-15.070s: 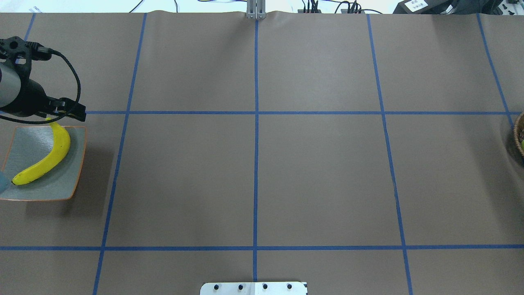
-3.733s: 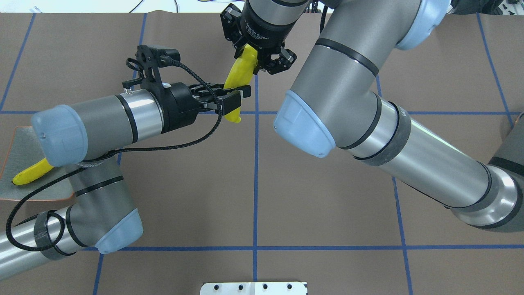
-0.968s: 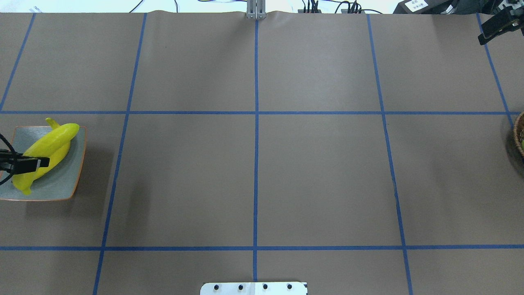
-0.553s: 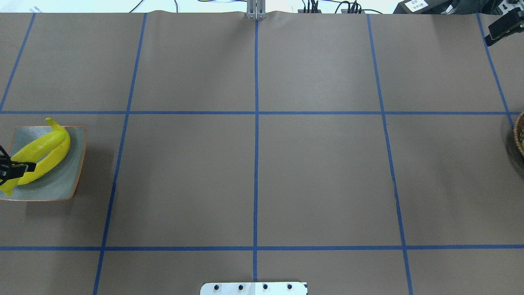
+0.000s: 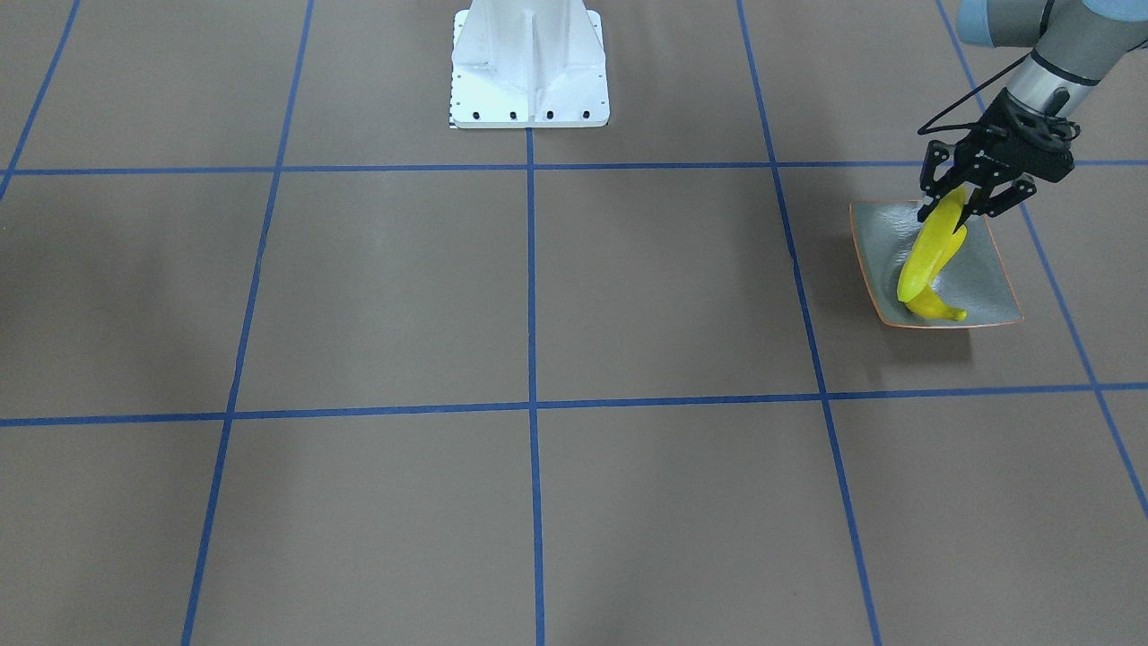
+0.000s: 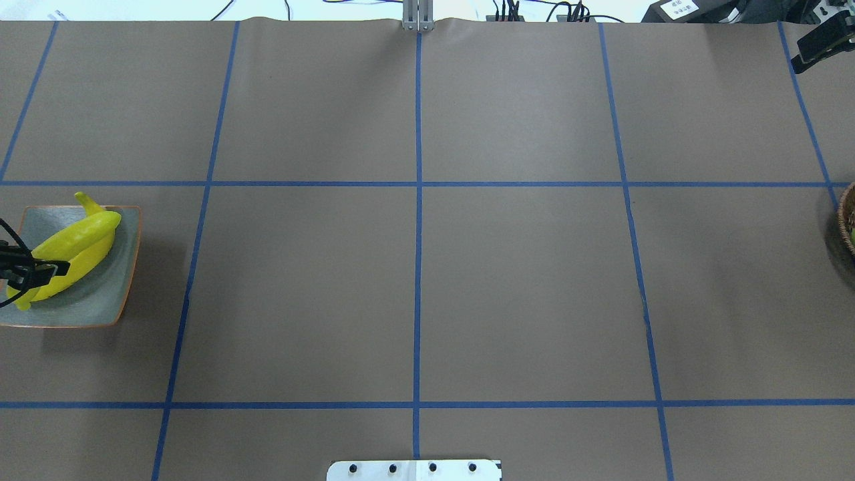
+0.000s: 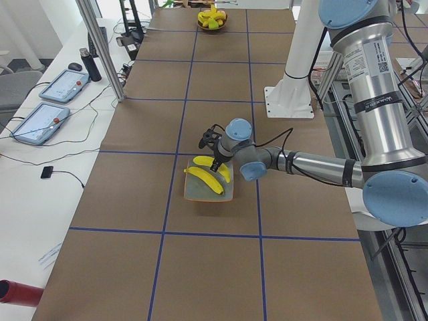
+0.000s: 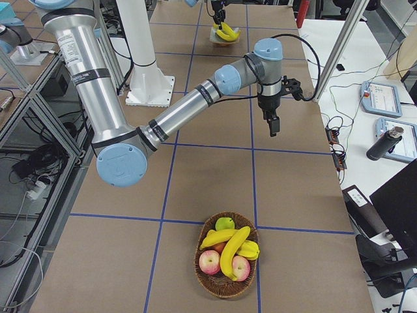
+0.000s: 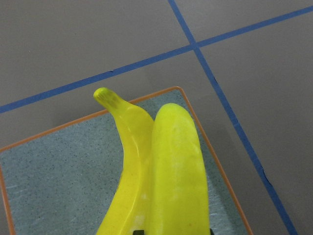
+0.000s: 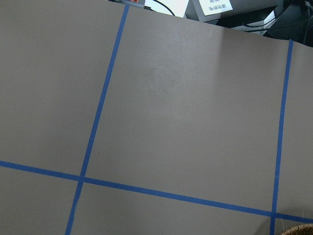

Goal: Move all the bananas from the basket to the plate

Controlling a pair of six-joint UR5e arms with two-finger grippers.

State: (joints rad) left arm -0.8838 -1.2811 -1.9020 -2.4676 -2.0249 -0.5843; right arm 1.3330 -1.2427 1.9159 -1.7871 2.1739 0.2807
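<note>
My left gripper (image 5: 947,212) is shut on one end of a yellow banana (image 5: 935,249) and holds it tilted over the grey-green plate (image 5: 988,274), its low end down at the dish. It also shows at the overhead view's left edge (image 6: 45,269). A second banana (image 6: 95,252) lies on the plate (image 6: 100,297) under the held one (image 6: 80,230). The left wrist view shows both bananas side by side (image 9: 178,171) (image 9: 128,131). My right gripper (image 6: 811,48) hangs over the far right corner with nothing in it; it is open. Two more bananas (image 8: 232,252) lie in the basket (image 8: 218,287).
The wicker basket (image 6: 848,227) sits at the table's right edge and also holds apples (image 8: 210,261) and a green fruit (image 8: 225,223). The robot's white base plate (image 5: 529,67) stands mid-table at the robot's side. Blue tape lines grid the brown table cover.
The left gripper, still shut on the banana, moved left over the plate and then a little back right. The right gripper rose and moved over to the far right corner.
</note>
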